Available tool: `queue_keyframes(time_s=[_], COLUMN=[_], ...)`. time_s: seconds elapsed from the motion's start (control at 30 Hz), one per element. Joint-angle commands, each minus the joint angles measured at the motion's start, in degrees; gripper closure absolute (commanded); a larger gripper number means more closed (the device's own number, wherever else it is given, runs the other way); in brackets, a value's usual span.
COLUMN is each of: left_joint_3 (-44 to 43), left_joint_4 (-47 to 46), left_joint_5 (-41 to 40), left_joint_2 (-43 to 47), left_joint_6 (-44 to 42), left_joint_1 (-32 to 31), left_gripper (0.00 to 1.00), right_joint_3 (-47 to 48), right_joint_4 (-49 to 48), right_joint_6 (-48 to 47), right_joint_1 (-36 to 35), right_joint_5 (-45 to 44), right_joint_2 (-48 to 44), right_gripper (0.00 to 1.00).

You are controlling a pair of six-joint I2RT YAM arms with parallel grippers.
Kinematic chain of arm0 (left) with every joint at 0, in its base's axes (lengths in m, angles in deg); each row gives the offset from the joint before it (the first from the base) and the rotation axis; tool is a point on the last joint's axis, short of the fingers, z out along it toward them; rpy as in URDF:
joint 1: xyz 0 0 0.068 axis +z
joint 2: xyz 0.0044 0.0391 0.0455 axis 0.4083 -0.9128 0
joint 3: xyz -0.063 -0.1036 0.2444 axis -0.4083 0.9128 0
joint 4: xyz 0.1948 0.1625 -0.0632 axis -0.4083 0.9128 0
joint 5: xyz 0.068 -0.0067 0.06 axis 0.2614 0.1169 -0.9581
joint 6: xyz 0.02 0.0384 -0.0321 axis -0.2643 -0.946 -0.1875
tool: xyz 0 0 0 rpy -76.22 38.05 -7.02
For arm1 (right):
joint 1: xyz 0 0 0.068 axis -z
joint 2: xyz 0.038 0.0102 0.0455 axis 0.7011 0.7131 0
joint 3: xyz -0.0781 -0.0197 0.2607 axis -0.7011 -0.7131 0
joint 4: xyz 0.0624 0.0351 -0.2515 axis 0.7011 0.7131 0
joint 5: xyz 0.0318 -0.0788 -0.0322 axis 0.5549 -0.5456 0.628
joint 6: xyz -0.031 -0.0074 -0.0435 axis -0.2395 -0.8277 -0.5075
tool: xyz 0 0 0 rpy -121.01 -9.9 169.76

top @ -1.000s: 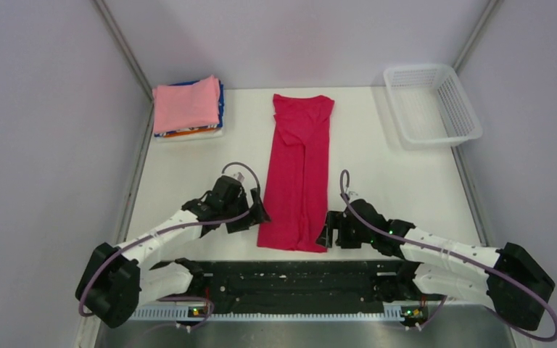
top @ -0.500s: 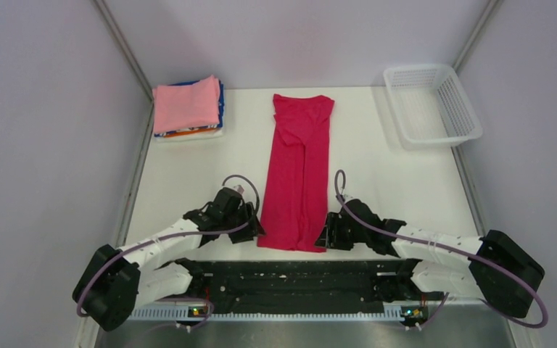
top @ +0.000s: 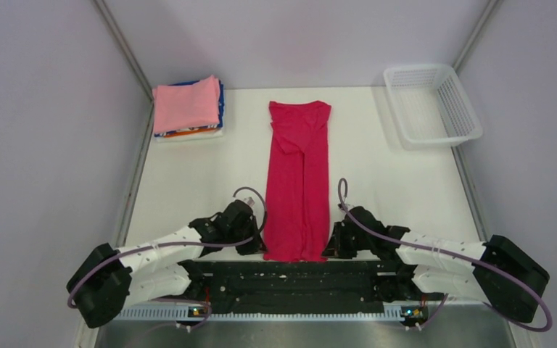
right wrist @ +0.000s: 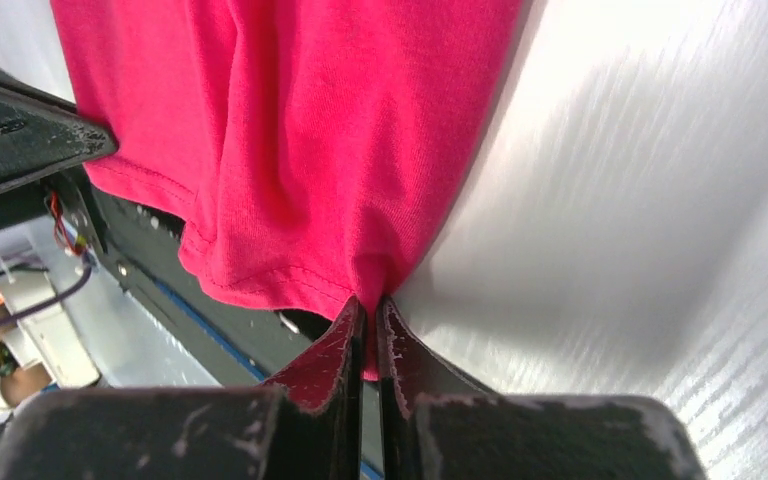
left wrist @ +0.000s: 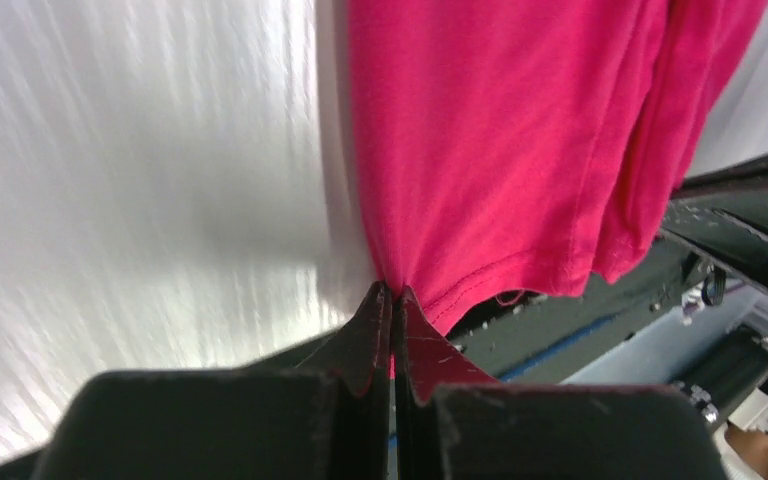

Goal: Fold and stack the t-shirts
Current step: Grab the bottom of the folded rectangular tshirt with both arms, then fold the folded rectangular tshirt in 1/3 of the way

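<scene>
A crimson-red t-shirt (top: pixel 299 174) lies as a long narrow strip down the middle of the white table, its hem at the near edge. My left gripper (top: pixel 259 248) is shut on the hem's near-left corner; the left wrist view shows that red cloth (left wrist: pixel 490 140) pinched between its closed fingertips (left wrist: pixel 393 296). At the near-right corner my right gripper (top: pixel 331 246) is shut on the hem, the red cloth (right wrist: pixel 310 130) caught at its tips (right wrist: pixel 369 304). A folded pile of t-shirts (top: pixel 188 107), light pink on top with blue, orange and white beneath, sits at the back left.
A white plastic mesh basket (top: pixel 432 104) stands at the back right corner. Grey walls close in the table on the left, back and right. The black rail (top: pixel 297 279) of the arm bases runs along the near edge, just under the shirt's hem.
Both grippers slid toward the near edge and closed on the hem corners of the red shirt. The shirt has been drawn slightly nearer, its hem now at the table's edge.
</scene>
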Motion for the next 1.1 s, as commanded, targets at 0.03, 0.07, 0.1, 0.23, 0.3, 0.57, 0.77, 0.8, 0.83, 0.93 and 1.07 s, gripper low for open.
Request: queue_keyframes(time_s=[0.03,0.07,0.1,0.23,0.3,0.57,0.77,0.8,0.83,0.93,1.07], left_joint_3=[0.4,-0.4,-1.4,-6.7,-9.0,-19.4,-25.7,-26.6,-27.6,-30.2,-34.7], left_joint_4=[2.4,2.2,2.0,3.9,5.1,7.3,4.9,4.7,4.4,4.0,4.0], left_joint_5=[-0.1,0.1,0.5,-1.1,-3.3,-8.2,-4.7,-4.5,-4.4,-2.2,-1.3], left_joint_2=[5.7,5.9,6.0,4.6,3.0,-6.7,-13.5,-14.7,-15.8,-19.4,-24.2], left_joint_6=[3.8,3.4,2.8,0.6,-0.1,-2.2,-4.9,-5.1,-5.6,-7.1,-9.8], left_joint_1=[-2.6,-2.6,-2.6,-2.6,-2.5,0.0,6.8,8.0,9.1,12.3,16.0], left_gripper=[1.0,1.0,1.0,1.0,1.0,1.0,1.0,1.0,1.0,1.0,1.0], right_joint_3=[-2.2,-1.6,-0.7,3.6,5.7,12.4,20.0,21.0,21.8,24.5,27.9], right_joint_4=[0.9,1.1,1.6,4.8,5.9,6.2,5.5,4.7,3.8,1.3,-1.2], right_joint_6=[2.3,2.2,1.9,0.1,-0.8,-5.4,-9.6,-9.7,-9.9,-10.9,-12.4], right_joint_1=[-1.1,-1.1,-1.2,-1.0,-0.5,9.4,14.6,15.7,16.9,19.8,23.3], right_joint_5=[1.8,1.2,0.9,-0.3,-0.2,4.4,5.5,5.9,6.2,6.1,8.2], right_joint_2=[-6.1,-6.5,-6.8,-6.4,-5.8,-2.0,4.1,5.2,6.2,9.7,15.0], right_gripper=[0.97,0.97,0.97,0.97,0.97,1.0,1.0,1.0,1.0,1.0,1.0])
